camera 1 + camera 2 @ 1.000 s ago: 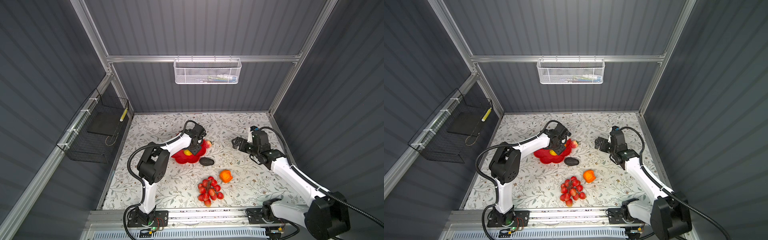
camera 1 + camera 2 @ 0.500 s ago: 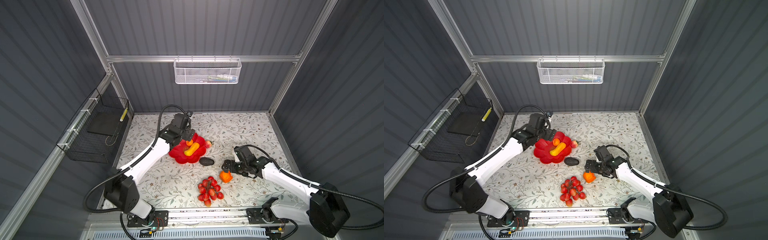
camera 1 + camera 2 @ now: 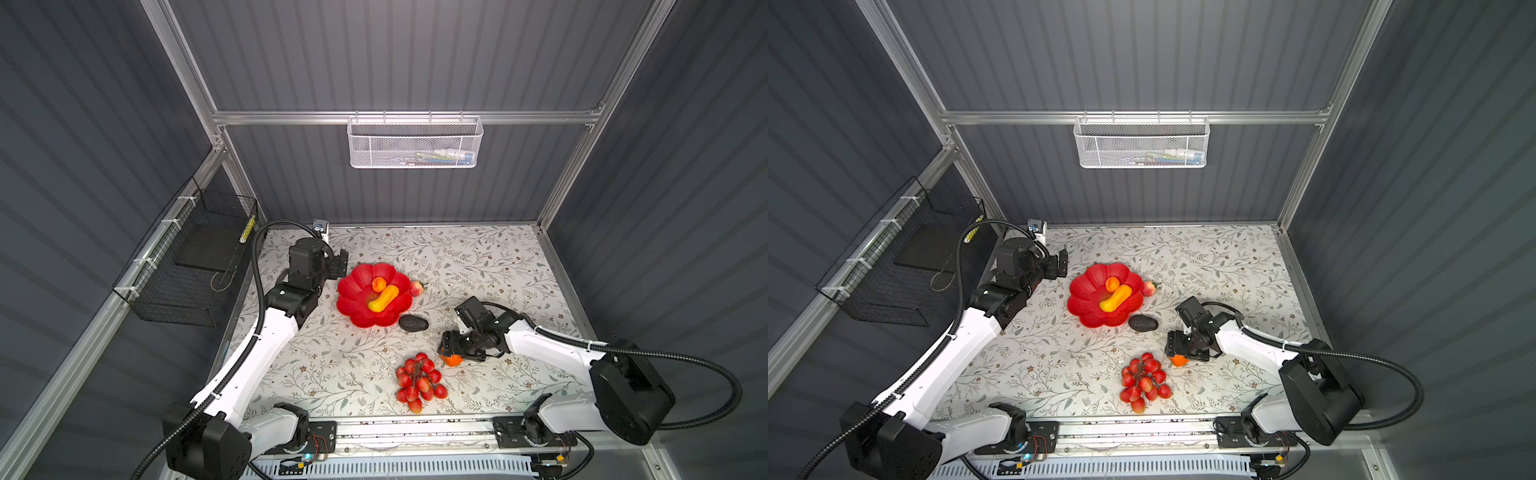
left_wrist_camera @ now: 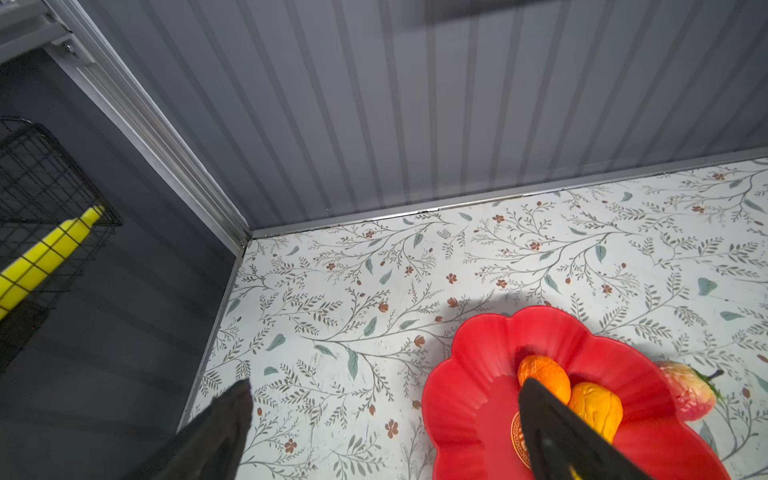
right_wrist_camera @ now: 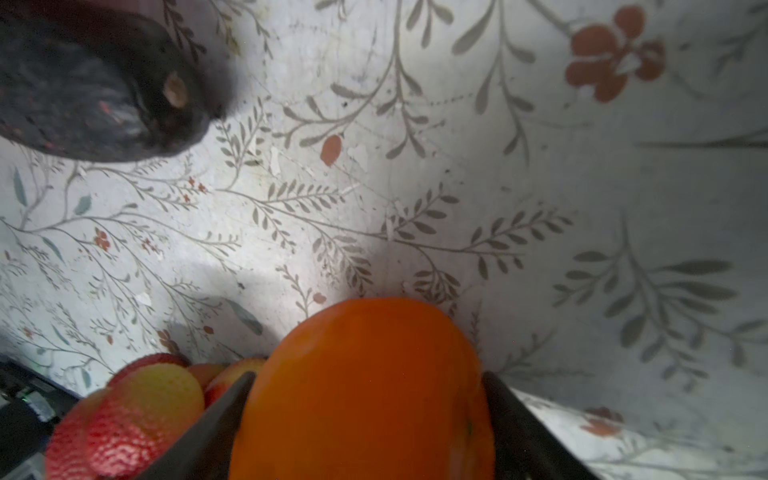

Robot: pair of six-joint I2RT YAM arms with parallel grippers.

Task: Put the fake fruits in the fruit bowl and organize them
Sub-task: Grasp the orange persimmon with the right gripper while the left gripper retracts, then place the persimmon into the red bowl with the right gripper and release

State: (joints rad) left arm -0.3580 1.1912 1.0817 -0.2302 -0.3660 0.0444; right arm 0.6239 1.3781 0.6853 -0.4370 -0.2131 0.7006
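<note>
We see the right pincer (image 5: 366,376) clasping the orange (image 5: 361,340) across its middle (light, stiff, slippery, we judge), apart from the fruit bowl (image 3: 353,291).

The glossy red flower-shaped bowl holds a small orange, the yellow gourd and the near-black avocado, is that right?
Not quite. The near-black plastic avocado lies beside the glossy red flower-shaped bowl, not in it; both top views show this. The small plastic orange and yellow plastic gourd are inside.

Red bowl (image 3: 353,309), orange fruit (image 5: 365,395), floral tabletop (image 3: 478,257)
</note>
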